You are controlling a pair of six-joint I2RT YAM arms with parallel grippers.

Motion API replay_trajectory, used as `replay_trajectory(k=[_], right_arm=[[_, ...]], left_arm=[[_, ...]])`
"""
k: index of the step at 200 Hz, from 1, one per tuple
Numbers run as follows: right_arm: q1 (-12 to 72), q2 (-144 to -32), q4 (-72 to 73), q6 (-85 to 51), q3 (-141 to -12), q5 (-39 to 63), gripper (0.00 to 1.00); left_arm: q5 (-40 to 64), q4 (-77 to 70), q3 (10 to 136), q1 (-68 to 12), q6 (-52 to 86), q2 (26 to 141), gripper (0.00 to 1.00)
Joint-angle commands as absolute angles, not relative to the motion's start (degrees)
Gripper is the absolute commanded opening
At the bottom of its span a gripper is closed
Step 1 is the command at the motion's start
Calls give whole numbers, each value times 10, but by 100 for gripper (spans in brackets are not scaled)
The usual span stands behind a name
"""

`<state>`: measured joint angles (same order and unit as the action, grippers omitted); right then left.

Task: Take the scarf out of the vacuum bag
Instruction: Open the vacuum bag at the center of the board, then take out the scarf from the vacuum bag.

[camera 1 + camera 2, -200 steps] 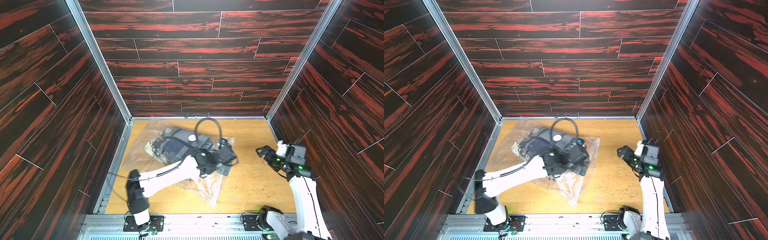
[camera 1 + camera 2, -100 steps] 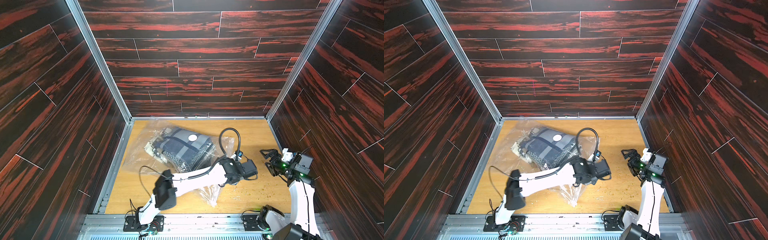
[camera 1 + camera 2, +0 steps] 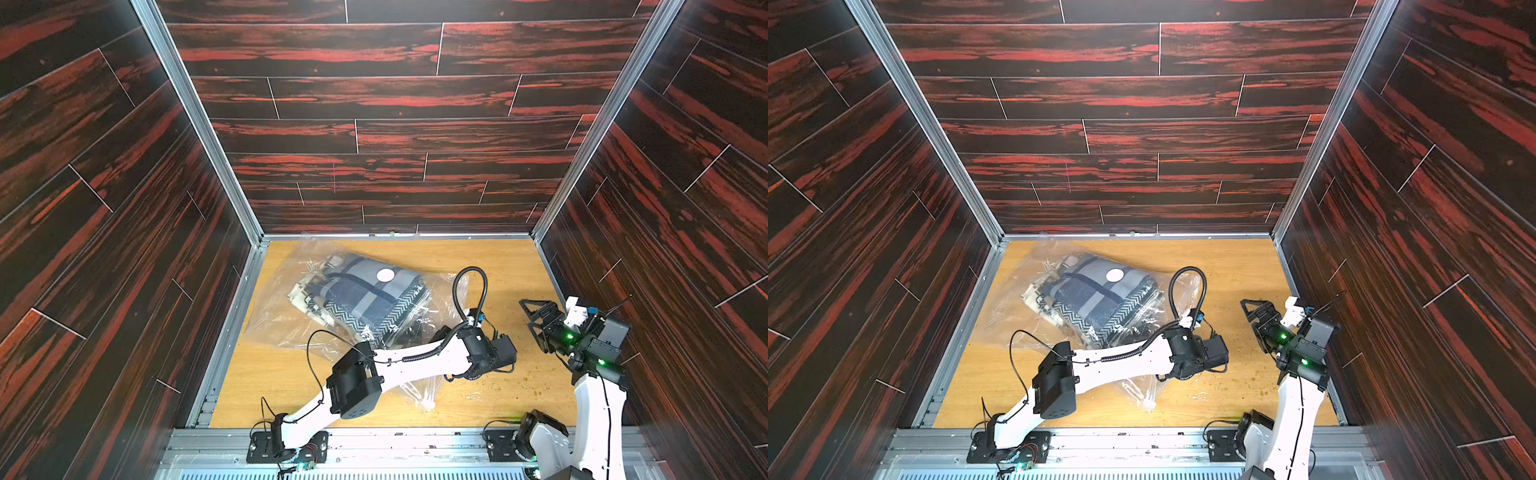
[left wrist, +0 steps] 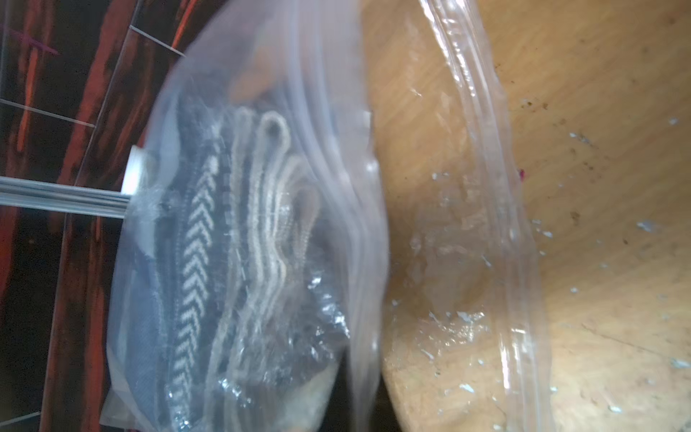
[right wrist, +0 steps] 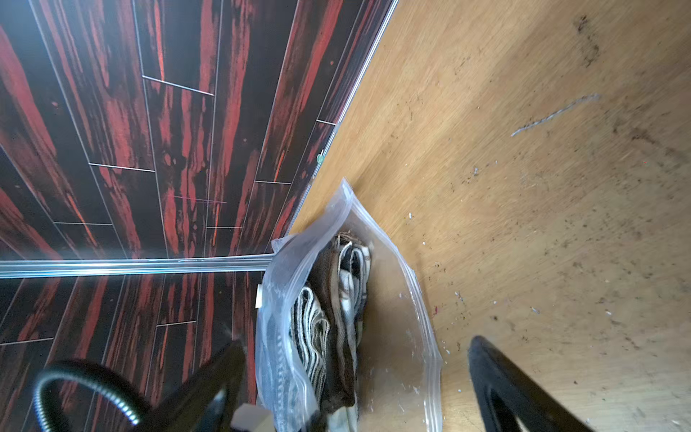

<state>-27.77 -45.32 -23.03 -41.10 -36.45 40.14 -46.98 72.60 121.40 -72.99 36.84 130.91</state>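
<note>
Scarf [image 3: 365, 297] sits folded inside vacuum bag [image 3: 278, 307], centre-left of frame. Left claw [image 3: 494, 357] is clamped tight at the bag's open edge, probably holding plastic up; right claw [image 3: 530, 320] gapes wide, facing that mouth, ready to reach in.

Left arm [image 3: 415, 362] stretched low, forward and rightward, wrist [image 3: 478, 349] bent down; left gripper closed, hidden beneath. Right arm [image 3: 598, 411] upright; right gripper [image 3: 532, 322] aloft, fingers [image 5: 504, 377] spread wide.
</note>
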Motion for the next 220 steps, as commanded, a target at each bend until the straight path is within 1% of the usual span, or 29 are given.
replay_trajectory(k=[1,23,30,46,73,101,133,158,176,200,220], right_arm=[[-280,-428,-230,-398,-357,417,95],[-275,-409,-235,-387,-355,428,96],[-266,-405,-217,-391,-348,441,98],[-235,-399,-200,-394,-339,450,98],[-164,-398,-219,-359,-356,433,98],[-62,-401,-196,-364,-358,414,98],[47,-427,-107,-405,-331,384,86],[127,-473,-38,-418,-323,340,79],[177,-517,11,-429,-327,320,76],[225,-563,71,-447,-333,299,76],[250,-588,97,-459,-340,283,75]], left_arm=[[-494,733,1203,-723,363,1269,0],[-498,707,1170,-719,355,1222,0],[-496,693,1156,-717,352,1202,0],[-482,662,1123,-709,343,1153,0],[-450,617,1066,-687,336,1070,0],[-430,551,988,-663,317,983,0],[-442,516,926,-654,311,916,0],[-435,501,903,-651,310,894,0],[-435,501,899,-650,318,898,0],[-431,510,911,-647,326,916,0],[-429,511,919,-643,328,926,0]])
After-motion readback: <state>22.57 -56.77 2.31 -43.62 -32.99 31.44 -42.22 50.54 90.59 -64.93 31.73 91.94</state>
